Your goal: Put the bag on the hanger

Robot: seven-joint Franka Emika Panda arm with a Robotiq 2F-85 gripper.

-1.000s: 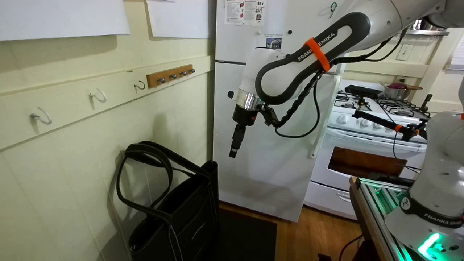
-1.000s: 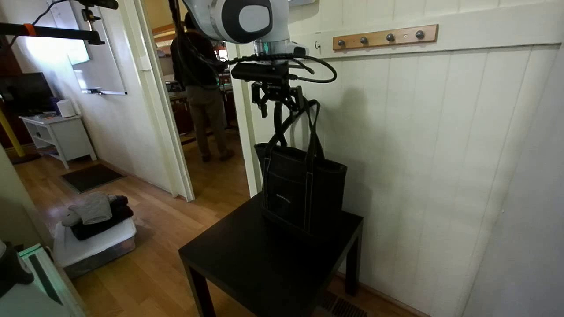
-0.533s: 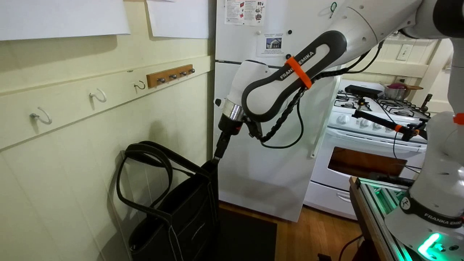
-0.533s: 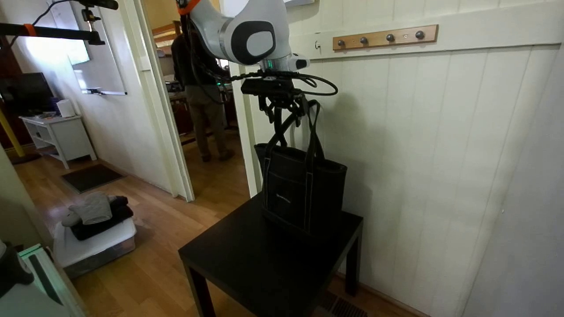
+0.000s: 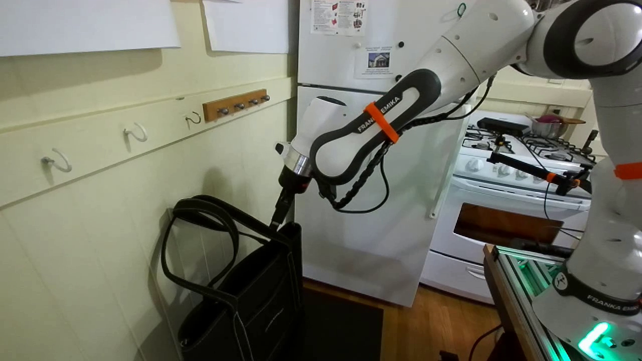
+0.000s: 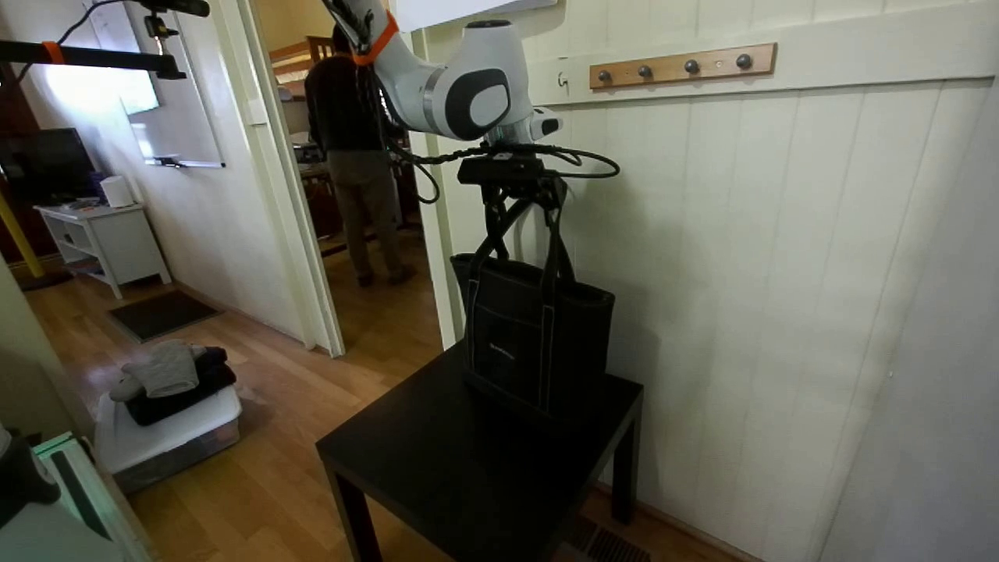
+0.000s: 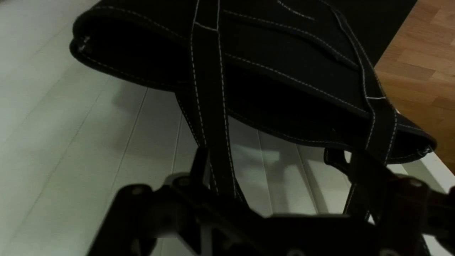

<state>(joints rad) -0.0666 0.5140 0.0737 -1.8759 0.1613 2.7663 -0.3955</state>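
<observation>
"Standing upright on the black tabletop [image 6: 429,453] near the wall [image 6: 741,234], there's your bag [image 6: 507,332], mouth gaping, and your end effector [image 7: 284,156] hangs right in among its strap handles [image 7: 210,106]!"

"Jaws spread wide, nothing gripped that I can see. In the wrist view you've a finger [image 7: 199,165] close by the strap handles at each side; whether they touch, can't tell."

"So it's the grasp you're on, by my reading, lift and hang to come. Gather both loops between the fingers before you squeeze, or you may raise one and let the other flop."

"And pinch to one side of the top, so you leave slack to drop over a white hook [image 5: 144,135]. A second white hook [image 5: 68,164] sits farther along the cream rail [image 5: 95,140]; which you're meant to use, I can't say."

"Mind your edges, now! Wall behind those soft loops: press too far and you'd likely fold them away."

"Going up, watch the dark hook [image 5: 198,120] and the brown peg strip [image 5: 231,105] on that same rail, likely snags for a loose loop. The fridge [image 5: 356,245] stands beyond your arm [image 5: 346,150] in an exterior view, how far off isn't plain."

"Your best room looks to be out from the wall, over the rest of the tabletop: draw the bag that way, then up, then across to the hook."
</observation>
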